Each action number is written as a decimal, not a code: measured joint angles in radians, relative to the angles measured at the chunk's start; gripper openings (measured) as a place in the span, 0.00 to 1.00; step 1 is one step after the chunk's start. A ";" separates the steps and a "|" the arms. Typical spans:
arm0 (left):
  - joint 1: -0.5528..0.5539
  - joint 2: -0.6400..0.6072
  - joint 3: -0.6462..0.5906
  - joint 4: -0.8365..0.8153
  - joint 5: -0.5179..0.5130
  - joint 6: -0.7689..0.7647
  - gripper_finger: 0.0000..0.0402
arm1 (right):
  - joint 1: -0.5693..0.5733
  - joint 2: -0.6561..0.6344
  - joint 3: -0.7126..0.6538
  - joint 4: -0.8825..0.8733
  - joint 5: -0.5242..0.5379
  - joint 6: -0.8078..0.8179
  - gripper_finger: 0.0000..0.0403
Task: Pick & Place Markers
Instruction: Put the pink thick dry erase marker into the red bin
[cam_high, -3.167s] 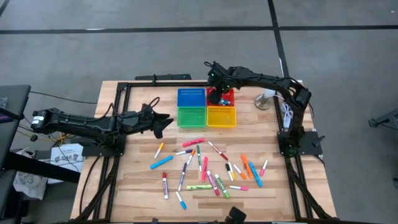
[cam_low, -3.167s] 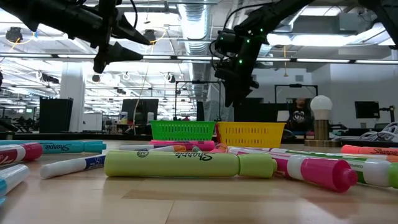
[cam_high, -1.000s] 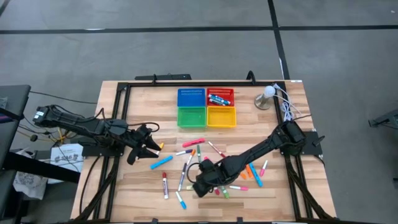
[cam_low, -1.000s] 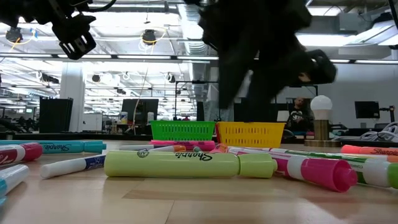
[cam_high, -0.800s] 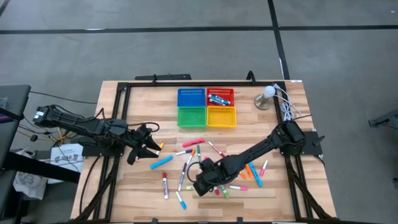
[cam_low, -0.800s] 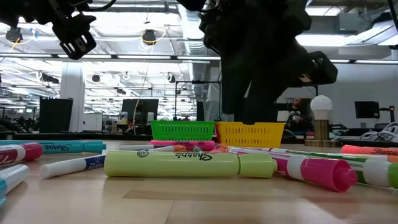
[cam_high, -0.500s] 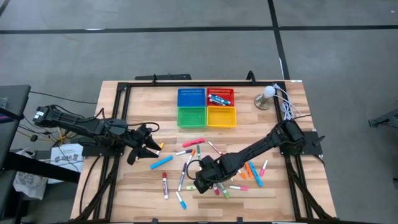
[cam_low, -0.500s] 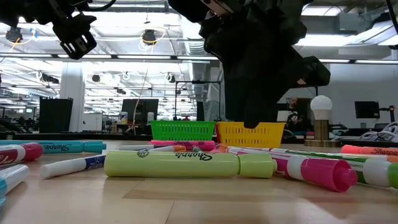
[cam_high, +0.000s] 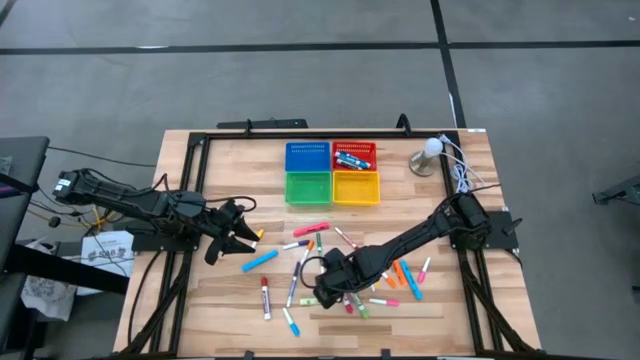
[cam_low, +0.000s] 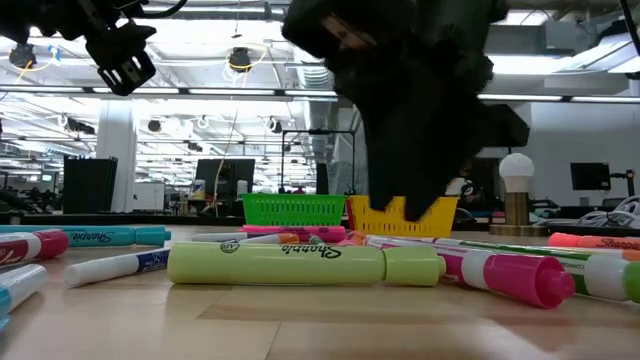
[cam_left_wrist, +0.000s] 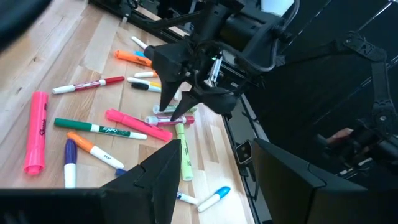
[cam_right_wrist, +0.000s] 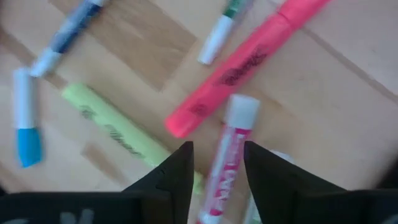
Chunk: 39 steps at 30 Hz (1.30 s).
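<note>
Several markers (cam_high: 300, 262) lie scattered on the wooden table's near half. My right gripper (cam_high: 325, 291) points down over the middle of the pile. It is open, with one finger on either side of a pink marker with a white rear end, which lies flat on the wood. A pink highlighter (cam_right_wrist: 242, 62) and a lime highlighter (cam_right_wrist: 115, 132) lie beside it. My left gripper (cam_high: 238, 236) waits open above the table's left side, with nothing between its fingers. Some markers (cam_high: 351, 158) lie in the red tray (cam_high: 354, 147). My right gripper comes at the pink marker (cam_right_wrist: 225, 171) from above, pointing down, with its fingers (cam_right_wrist: 180, 168) across the marker's body a little in from the white rear end. I cannot tell whether the fingers touch it. The marker lies on the table.
Blue (cam_high: 307, 156), green (cam_high: 308, 187) and yellow (cam_high: 356, 187) trays stand with the red one at the far middle. A white ball-shaped lamp (cam_high: 428, 153) with cables stands at the far right. Bare wood lies along the near left and the far left.
My right gripper has sunk a little toward the markers, as the low view shows, and has moved from the red tray to over the pile. No marker has moved.
</note>
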 joint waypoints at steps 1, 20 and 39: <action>0.000 0.000 0.000 0.000 0.000 0.000 0.48 | 0.001 0.000 -0.004 -0.001 0.000 0.000 0.35; 0.000 0.000 0.000 0.000 0.000 0.000 0.48 | -0.006 0.000 -0.048 0.043 -0.008 -0.036 0.39; 0.000 0.000 0.000 0.000 0.000 -0.003 0.48 | -0.016 0.043 -0.045 0.070 -0.008 -0.169 0.37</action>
